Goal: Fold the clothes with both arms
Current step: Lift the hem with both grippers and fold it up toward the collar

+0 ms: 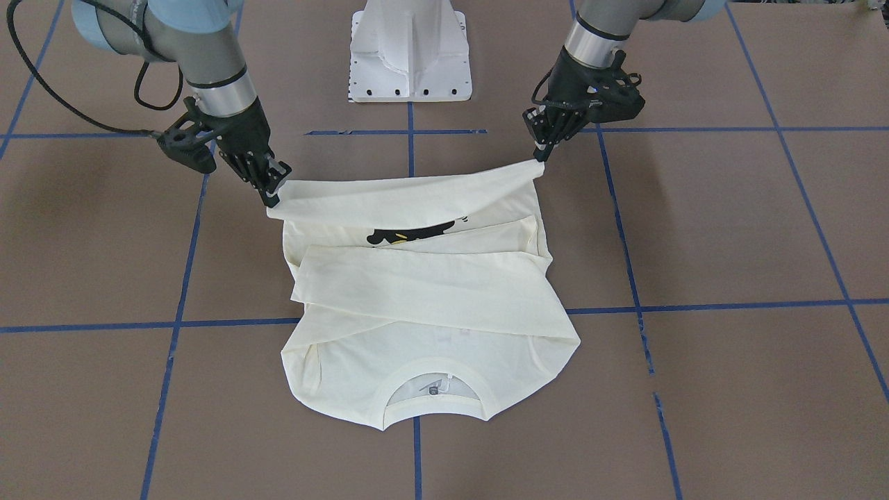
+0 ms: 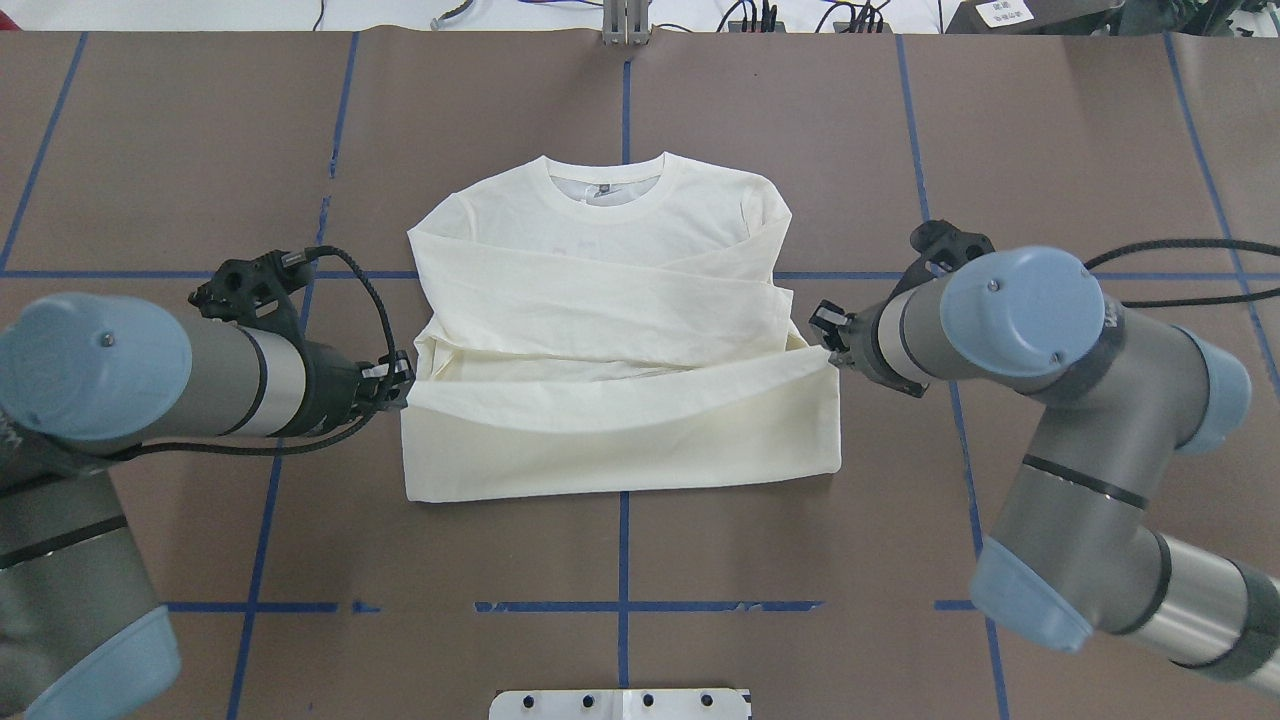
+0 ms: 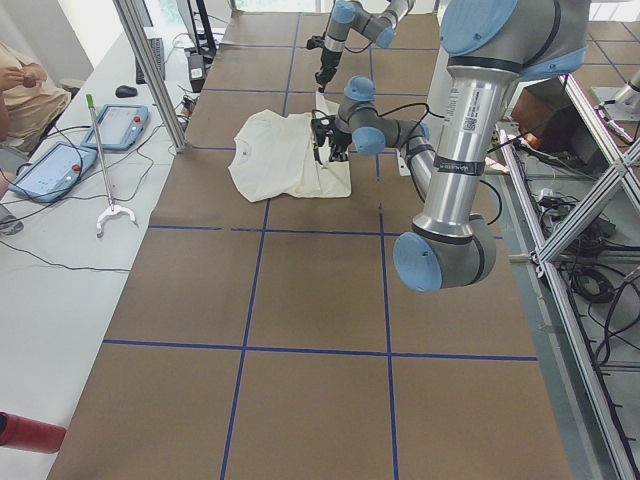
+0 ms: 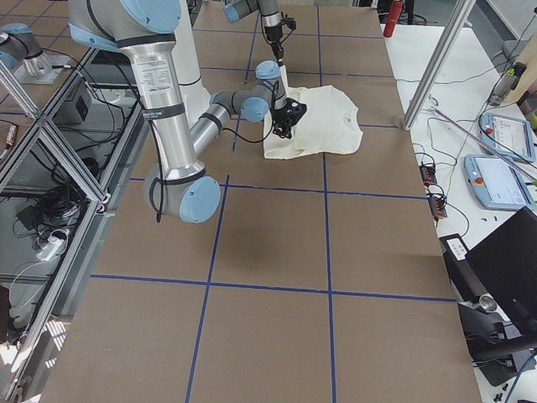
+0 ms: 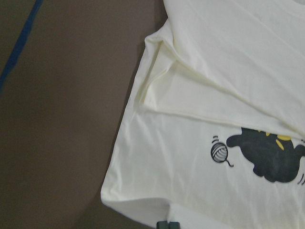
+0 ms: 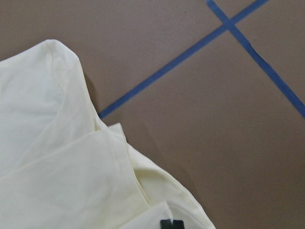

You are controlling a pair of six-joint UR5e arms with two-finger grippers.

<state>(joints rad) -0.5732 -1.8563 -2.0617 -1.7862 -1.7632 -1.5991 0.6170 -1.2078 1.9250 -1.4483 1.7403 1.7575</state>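
The cream-white T-shirt [image 2: 620,300] lies flat on the brown table with its ribbed neck [image 1: 432,389] away from the robot and both sleeves folded across the body. My left gripper [image 2: 400,385] is shut on one hem corner, and it also shows in the front view [image 1: 542,156]. My right gripper [image 2: 828,345] is shut on the other hem corner, also in the front view [image 1: 274,194]. They hold the hem raised and stretched taut above the lower body. The black cat print [image 1: 417,235] shows under the raised hem, and in the left wrist view [image 5: 271,157].
The white pedestal base [image 1: 411,55] stands at the robot's edge of the table. Blue tape lines [image 2: 622,520] grid the brown table. In the left side view, a side bench holds tablets [image 3: 55,165] and a grabber tool [image 3: 105,170], with an aluminium post [image 3: 150,70] beside it.
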